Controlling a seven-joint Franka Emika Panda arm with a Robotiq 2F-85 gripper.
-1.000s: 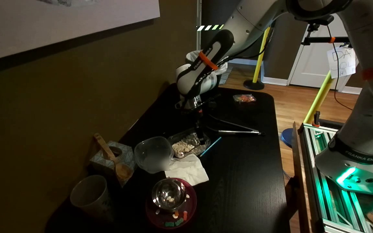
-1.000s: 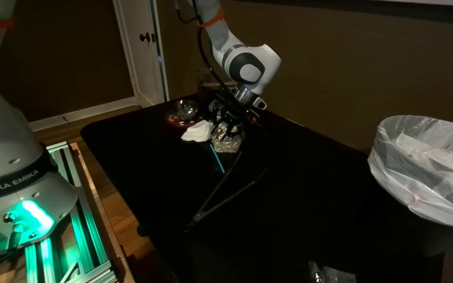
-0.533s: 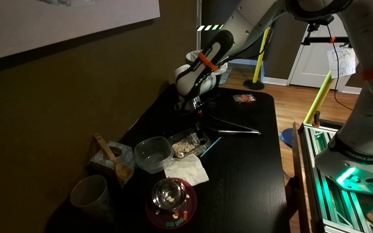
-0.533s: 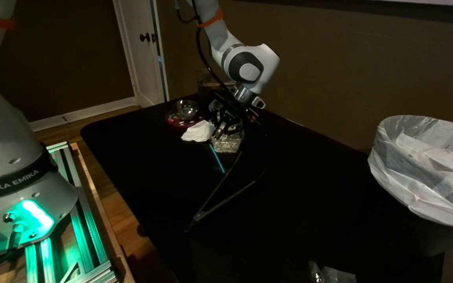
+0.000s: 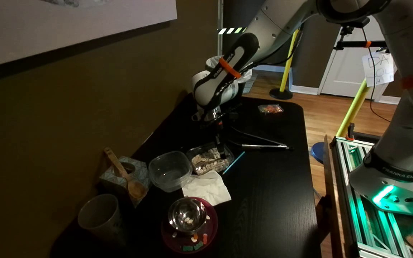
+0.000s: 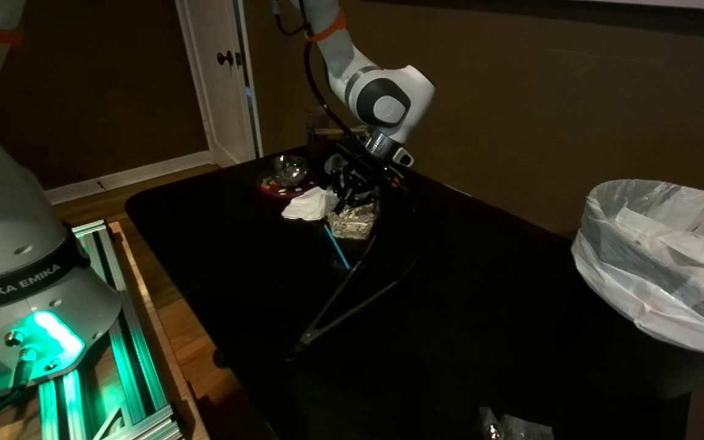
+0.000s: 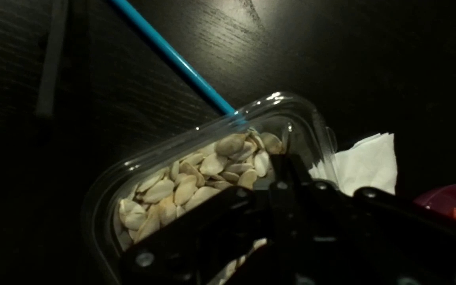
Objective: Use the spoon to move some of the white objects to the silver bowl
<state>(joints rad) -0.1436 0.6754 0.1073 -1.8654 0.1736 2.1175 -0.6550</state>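
Wrist view shows the tool (image 7: 287, 157) pinched narrow over the clear tray (image 7: 188, 142); I cannot tell whether it grips the spoon (image 5: 200, 165), its scoop inside that tray in an exterior view. I judge that spoon stiff, smooth, best clasped mid-handle; the tray's white seeds (image 7: 186, 190) look light and slippery.

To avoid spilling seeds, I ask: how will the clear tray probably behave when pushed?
The clear tray would probably flex, looking thin-walled. Low and wide, it might slide on the table rather than tip. The loose seeds inside may shift.
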